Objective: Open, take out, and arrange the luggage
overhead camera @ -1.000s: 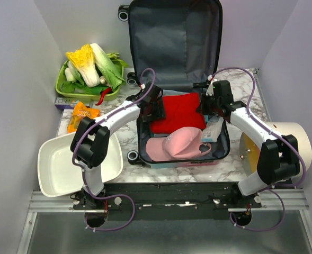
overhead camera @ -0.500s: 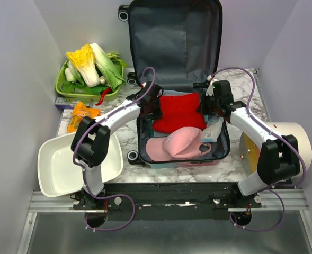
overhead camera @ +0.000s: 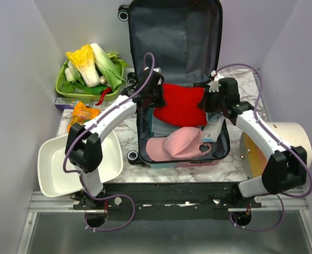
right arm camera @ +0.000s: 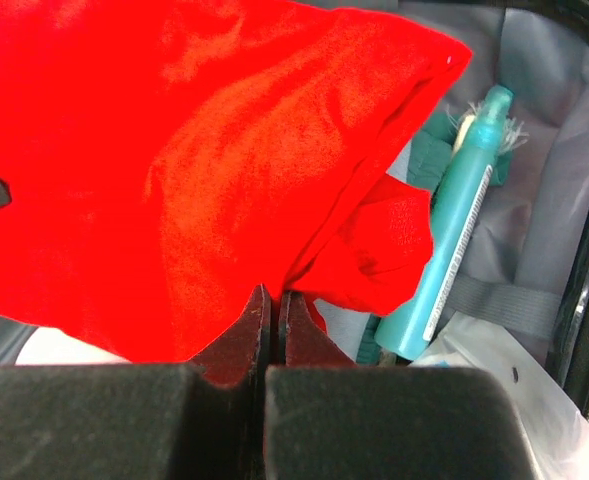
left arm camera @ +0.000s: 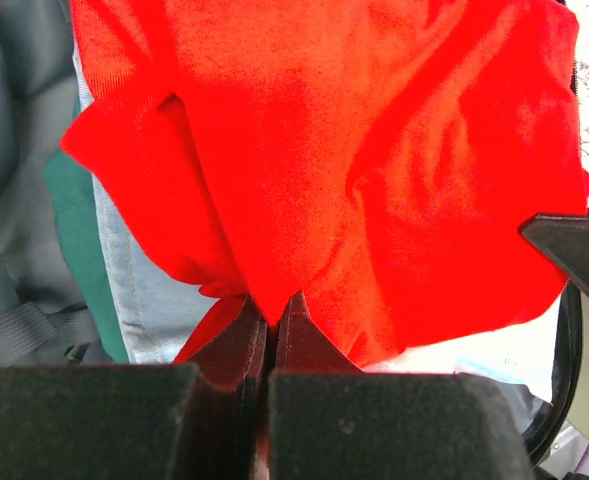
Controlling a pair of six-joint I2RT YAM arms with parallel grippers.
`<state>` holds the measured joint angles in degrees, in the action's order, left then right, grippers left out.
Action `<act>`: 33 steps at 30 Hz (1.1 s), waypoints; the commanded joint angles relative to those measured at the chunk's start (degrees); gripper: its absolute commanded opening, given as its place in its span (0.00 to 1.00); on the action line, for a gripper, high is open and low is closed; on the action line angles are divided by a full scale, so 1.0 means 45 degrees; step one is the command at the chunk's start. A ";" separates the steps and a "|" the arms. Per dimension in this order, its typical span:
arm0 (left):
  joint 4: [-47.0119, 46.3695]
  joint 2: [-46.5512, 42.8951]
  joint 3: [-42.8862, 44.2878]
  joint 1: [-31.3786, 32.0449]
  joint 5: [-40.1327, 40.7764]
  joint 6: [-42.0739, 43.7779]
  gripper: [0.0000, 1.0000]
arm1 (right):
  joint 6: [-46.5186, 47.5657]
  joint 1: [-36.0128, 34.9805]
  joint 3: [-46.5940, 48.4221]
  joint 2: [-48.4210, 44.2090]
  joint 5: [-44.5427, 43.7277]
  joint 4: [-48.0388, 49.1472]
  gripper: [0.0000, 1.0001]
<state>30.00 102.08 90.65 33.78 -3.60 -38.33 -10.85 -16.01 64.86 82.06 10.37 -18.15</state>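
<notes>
Tabletop [overhead camera: 171, 173], open luggage [overhead camera: 174, 42], red cloth [overhead camera: 182, 103] clamped by left end effector [left arm camera: 271, 308] and right end effector [right arm camera: 272, 302], pink cap [overhead camera: 174, 145]

From high behind the near edge we look down on the whole table [overhead camera: 125, 138] and the open suitcase [overhead camera: 177, 42], while our left and right wrist cameras hang very close inside it, facing inward from opposite sides, and all three views share the red cloth [overhead camera: 182, 103] [left arm camera: 374, 150] [right arm camera: 174, 150].
</notes>
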 commanded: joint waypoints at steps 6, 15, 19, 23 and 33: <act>0.1360 -0.1472 0.0775 -0.0045 0.2298 0.0881 0.00 | 0.0009 -0.0814 0.1542 -0.0327 0.1132 0.0030 0.01; 0.2587 -0.5845 -0.2427 -0.0533 0.5309 -0.0192 0.00 | -0.0478 -0.3955 0.2949 0.0512 0.1387 0.0361 0.01; 0.4171 -0.7740 -0.3891 -0.1838 0.6267 -0.1500 0.00 | -0.1122 -0.5560 0.3903 0.1430 0.1328 0.0888 0.01; 0.6473 -0.9303 -0.4714 -0.2544 0.8466 -0.3062 0.00 | -0.1533 -0.7279 0.5172 0.2874 0.1076 0.1161 0.01; 0.9069 -1.1414 -0.7957 -0.4379 1.0054 -0.6637 0.00 | -0.2041 -1.0969 0.8688 0.7465 0.0332 0.0851 0.01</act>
<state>63.22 53.10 57.93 17.17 34.59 -58.92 -18.37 -60.84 98.08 110.87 13.61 -13.30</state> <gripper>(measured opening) 0.028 0.033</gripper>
